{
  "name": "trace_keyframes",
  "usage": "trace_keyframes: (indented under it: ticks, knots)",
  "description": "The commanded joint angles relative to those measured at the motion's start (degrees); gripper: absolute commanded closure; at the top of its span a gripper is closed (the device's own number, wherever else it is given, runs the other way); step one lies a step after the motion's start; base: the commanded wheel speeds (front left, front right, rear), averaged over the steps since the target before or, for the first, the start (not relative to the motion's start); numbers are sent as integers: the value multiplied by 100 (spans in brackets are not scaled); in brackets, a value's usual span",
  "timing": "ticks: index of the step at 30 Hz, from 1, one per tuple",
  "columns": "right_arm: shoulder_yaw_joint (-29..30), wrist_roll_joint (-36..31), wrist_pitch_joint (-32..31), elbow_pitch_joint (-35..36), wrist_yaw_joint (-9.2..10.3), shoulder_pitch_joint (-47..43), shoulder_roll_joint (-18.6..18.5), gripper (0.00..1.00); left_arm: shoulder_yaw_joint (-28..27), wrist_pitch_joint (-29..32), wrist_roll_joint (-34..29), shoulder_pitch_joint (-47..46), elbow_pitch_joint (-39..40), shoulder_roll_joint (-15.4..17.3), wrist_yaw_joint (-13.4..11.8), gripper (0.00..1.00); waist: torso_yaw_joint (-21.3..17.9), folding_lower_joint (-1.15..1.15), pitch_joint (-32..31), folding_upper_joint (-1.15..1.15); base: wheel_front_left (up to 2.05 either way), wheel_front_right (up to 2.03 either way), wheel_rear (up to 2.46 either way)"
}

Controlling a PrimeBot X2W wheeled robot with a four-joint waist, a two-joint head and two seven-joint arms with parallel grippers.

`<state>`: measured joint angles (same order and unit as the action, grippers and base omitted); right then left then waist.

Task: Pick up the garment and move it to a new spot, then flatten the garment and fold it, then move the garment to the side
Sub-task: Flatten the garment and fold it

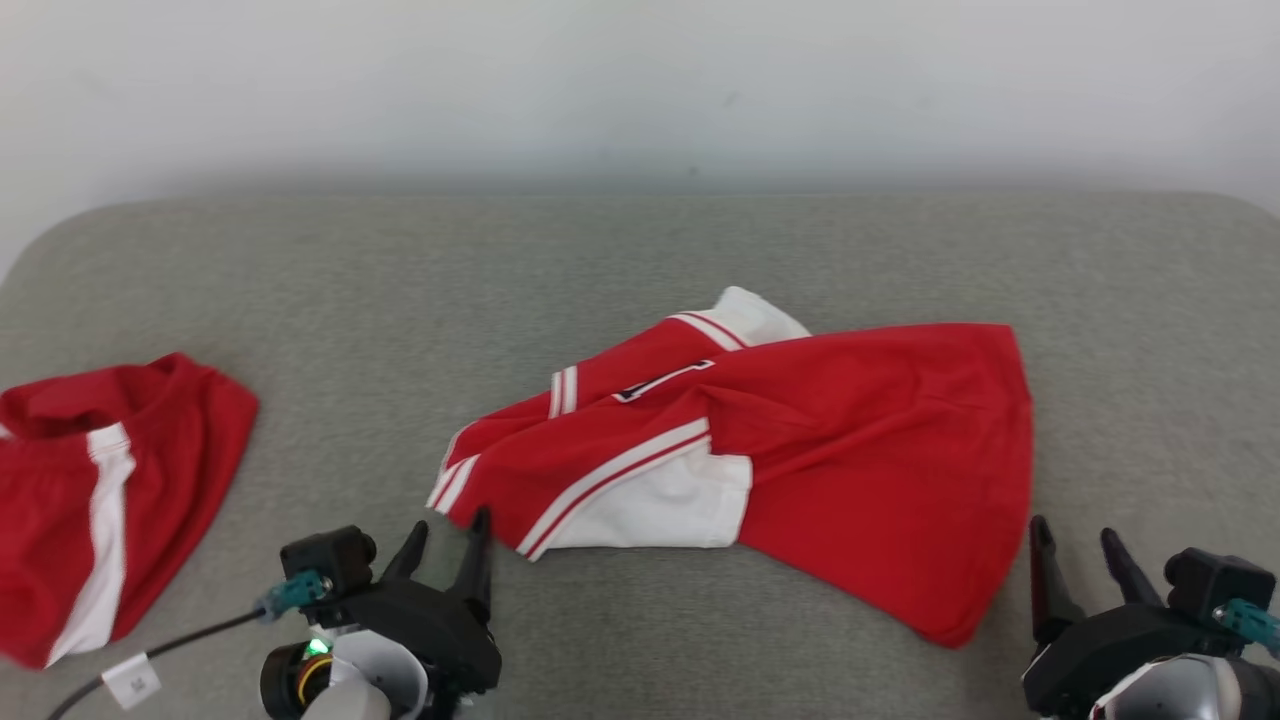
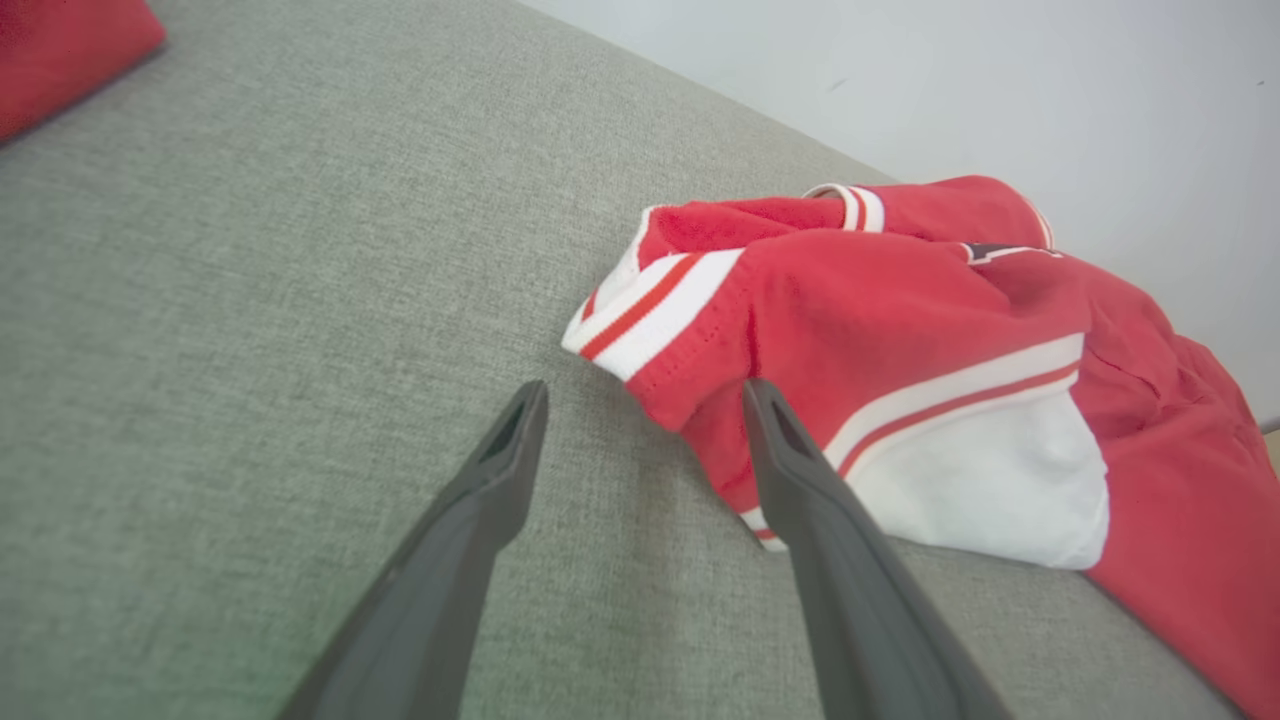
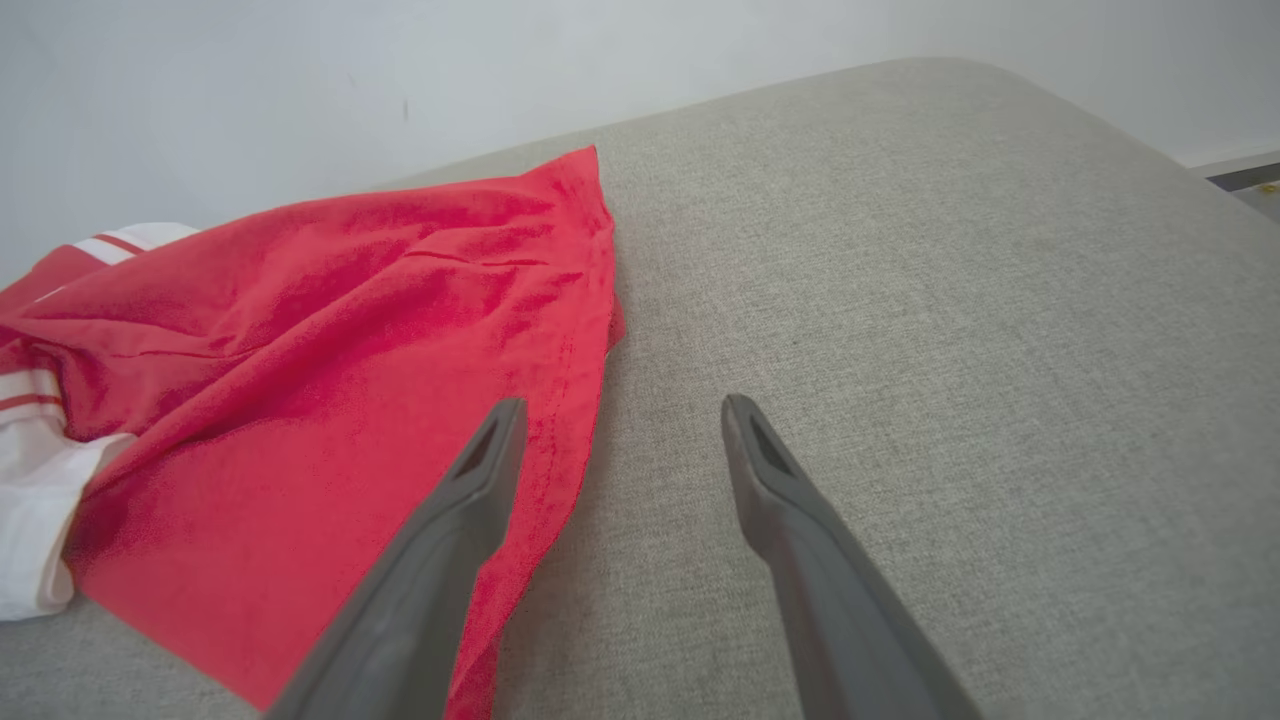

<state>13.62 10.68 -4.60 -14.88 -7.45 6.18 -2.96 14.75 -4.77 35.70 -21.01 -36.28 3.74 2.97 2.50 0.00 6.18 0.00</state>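
Note:
A red garment (image 1: 800, 440) with white panels and red-white stripes lies crumpled and partly folded over itself in the middle of the grey surface. My left gripper (image 1: 447, 535) is open at its near left corner, and the striped sleeve edge (image 2: 650, 320) lies just past its fingertips. My right gripper (image 1: 1075, 540) is open at the garment's near right, empty. The red hem (image 3: 580, 400) runs beside its left finger (image 3: 470, 500) in the right wrist view. The same garment (image 2: 950, 380) lies ahead and right in the left wrist view.
A second red and white garment (image 1: 90, 490) lies bunched at the left edge, its corner (image 2: 70, 50) showing in the left wrist view. The grey padded surface (image 1: 640, 260) ends at a pale wall behind. A cable with a tag (image 1: 130, 680) trails from my left wrist.

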Motion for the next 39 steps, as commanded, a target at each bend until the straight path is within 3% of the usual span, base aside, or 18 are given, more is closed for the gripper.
trace_keyframes:
  ticks: [1,6,12,13,14,15,20,23,25,26,30,33,35,38,39]
  knots:
    - [-31,31,-17,37,-8,-49,11,0,-17,25,40,-62,-38,1,-10,0,-413,0,33,0,0,0,0]
    - [-167,135,-68,275,-8,-147,8,0,-176,329,284,-402,-649,-14,-137,0,-586,0,100,0,0,0,0]
    - [-159,166,-129,476,-8,-182,11,0,-36,425,689,-495,-831,-73,251,0,-615,0,97,0,0,0,0]
    - [-160,168,-136,492,-8,-193,11,0,13,334,716,-499,-808,-71,306,13,-613,0,84,0,0,0,0]
    - [-160,169,-143,503,-8,-209,9,0,62,198,721,-516,-772,-70,350,85,-611,0,70,0,0,0,0]
    - [-167,172,-151,505,-8,-229,9,0,102,73,708,-547,-727,-68,371,100,-605,0,50,0,0,0,0]
    - [-132,165,-161,555,-8,-349,8,0,192,-382,636,-437,-218,113,424,100,-488,0,-137,0,0,0,0]
    - [-46,169,-169,564,-8,-449,12,0,250,-251,570,-127,400,228,272,100,-370,0,-239,0,0,0,0]
    - [11,182,-170,577,-8,-504,10,0,253,-61,564,107,1015,302,67,100,-284,0,-292,0,0,0,0]
    - [59,197,-168,577,-8,-547,11,0,287,187,550,385,1772,361,-165,100,-212,0,-335,0,0,0,0]
    - [46,220,-158,572,-8,-567,10,0,320,759,571,962,3437,496,-706,100,-165,0,-347,0,0,0,0]
    - [-9,241,-155,575,-8,-536,10,0,384,1219,564,1248,4325,601,-1044,100,-200,0,-308,0,0,0,0]
    - [-14,229,-149,587,-8,-504,9,0,449,1493,546,1221,4505,633,-1212,100,-235,0,-258,0,0,0,0]
    - [-5,187,-151,609,-8,-414,12,0,390,1597,344,609,3892,651,-1383,100,-272,0,-134,0,0,0,0]
    - [-40,177,-158,618,-8,-371,11,0,373,1502,223,351,3458,646,-1424,35,-305,0,-89,0,0,0,0]
